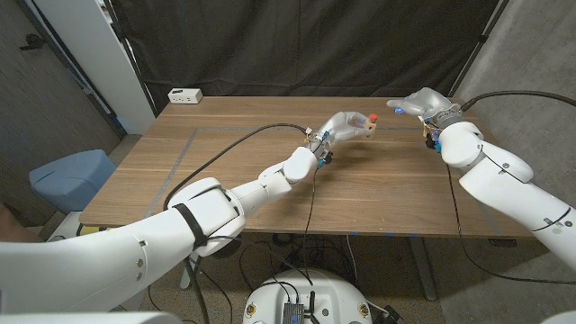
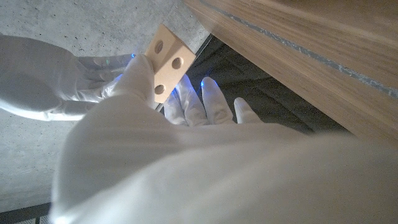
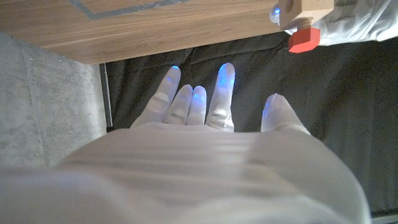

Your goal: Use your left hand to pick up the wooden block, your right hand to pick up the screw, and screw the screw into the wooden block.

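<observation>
— Where is the wooden block (image 1: pixel 370 129) sitting right now?

— The left robot hand (image 1: pixel 342 126) is holding it up above the worktop (image 1: pixel 234 171), out over the far middle; from the head view the block is poking out past the fingertips, with a red screw (image 1: pixel 373 117) sticking out of its top; most of the block is being covered by the white glove, so I am not seeing how the fingers are wrapping it.

— Is the wrist camera helping?

— Somewhat; in the left wrist view the wooden block (image 2: pixel 166 62) is showing as a pale slab with three round holes, pinched at its lower end by the left robot hand (image 2: pixel 180 112); the other fingers (image 2: pixel 214 102) are standing spread beside it; the glove's back is blocking the grip point itself.

— And the other one?

— The right robot hand (image 1: pixel 423 103) is hovering over the far right of the worktop, its fingertips a short gap from the block; its fingers are looking spread and it is carrying nothing that I can make out; in the right wrist view the right robot hand (image 3: pixel 211 118) is reaching with fingers (image 3: pixel 225 93) apart, blue-lit tips showing; the screw (image 3: pixel 303 40) is appearing there at the frame's edge, its red head under the block (image 3: pixel 314 9), which is being cut off.

— Anything else on the worktop?

— A small white box (image 1: pixel 184 95) is sitting at the far left corner; too small to tell more.
</observation>
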You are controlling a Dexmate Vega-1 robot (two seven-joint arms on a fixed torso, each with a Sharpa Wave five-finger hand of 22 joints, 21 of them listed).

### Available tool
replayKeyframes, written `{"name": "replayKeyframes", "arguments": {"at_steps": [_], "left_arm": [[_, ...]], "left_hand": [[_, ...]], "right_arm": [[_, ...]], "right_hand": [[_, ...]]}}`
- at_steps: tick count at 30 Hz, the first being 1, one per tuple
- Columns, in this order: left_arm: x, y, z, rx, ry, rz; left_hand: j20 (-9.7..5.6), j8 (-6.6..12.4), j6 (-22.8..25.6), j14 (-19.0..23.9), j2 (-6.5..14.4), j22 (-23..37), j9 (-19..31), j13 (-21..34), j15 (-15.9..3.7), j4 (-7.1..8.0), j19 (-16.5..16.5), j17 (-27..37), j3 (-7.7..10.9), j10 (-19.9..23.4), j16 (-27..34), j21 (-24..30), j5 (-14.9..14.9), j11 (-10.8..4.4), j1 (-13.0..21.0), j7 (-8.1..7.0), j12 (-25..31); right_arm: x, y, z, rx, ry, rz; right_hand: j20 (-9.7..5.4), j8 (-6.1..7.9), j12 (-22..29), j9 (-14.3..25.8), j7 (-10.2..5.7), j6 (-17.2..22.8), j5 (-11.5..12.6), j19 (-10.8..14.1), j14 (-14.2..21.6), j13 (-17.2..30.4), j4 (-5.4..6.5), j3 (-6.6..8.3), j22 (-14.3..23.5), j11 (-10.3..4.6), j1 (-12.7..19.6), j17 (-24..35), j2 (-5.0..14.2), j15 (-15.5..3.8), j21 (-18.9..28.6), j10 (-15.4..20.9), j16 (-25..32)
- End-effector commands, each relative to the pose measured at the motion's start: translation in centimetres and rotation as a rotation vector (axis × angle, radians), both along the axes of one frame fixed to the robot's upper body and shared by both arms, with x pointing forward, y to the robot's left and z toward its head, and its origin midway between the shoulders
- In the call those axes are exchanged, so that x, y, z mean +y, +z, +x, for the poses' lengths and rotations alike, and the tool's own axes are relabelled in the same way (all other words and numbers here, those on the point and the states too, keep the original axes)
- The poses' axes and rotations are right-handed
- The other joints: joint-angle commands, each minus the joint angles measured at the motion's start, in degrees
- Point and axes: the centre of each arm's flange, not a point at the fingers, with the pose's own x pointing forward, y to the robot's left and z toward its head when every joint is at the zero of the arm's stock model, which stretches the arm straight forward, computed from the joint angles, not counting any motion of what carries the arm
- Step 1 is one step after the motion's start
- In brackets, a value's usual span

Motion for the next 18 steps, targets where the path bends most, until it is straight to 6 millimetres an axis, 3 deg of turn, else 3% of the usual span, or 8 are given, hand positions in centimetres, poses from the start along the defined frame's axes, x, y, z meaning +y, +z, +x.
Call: {"name": "replayKeyframes", "arguments": {"at_steps": [1,18], "left_arm": [[0.0,0.5,0.5,0.015,0.026,-0.007],[-0.6,1.0,0.8,0.037,0.042,-0.010]], "left_hand": [[-0.50,1.39,11.76,0.45,1.08,0.12,0.33,0.69,-5.78,0.53,0.22,0.05,0.69,5.50,0.09,0.15,0.13,-4.67,0.26,-3.45,2.97],[-0.59,1.31,11.69,0.45,1.11,0.12,0.31,0.60,-5.80,0.57,0.38,0.04,0.80,5.53,0.05,0.18,-0.01,-4.66,0.10,-3.51,2.91]], "right_arm": [[-0.9,-1.9,0.9,-0.095,0.094,0.210],[-1.3,-4.2,2.5,-0.172,0.224,0.426]], "right_hand": [[1.11,-0.63,-0.07,0.20,-0.10,-0.93,0.39,-0.25,-0.74,0.21,-0.53,-0.09,0.19,0.00,-0.71,0.05,0.01,0.48,-0.25,-0.66,-0.33],[3.59,-4.28,-0.53,0.28,-0.52,-5.62,0.67,-4.32,-4.88,0.26,-0.93,-0.72,0.22,0.08,-1.89,0.11,-0.08,1.69,-0.69,-5.63,-1.22]]}}
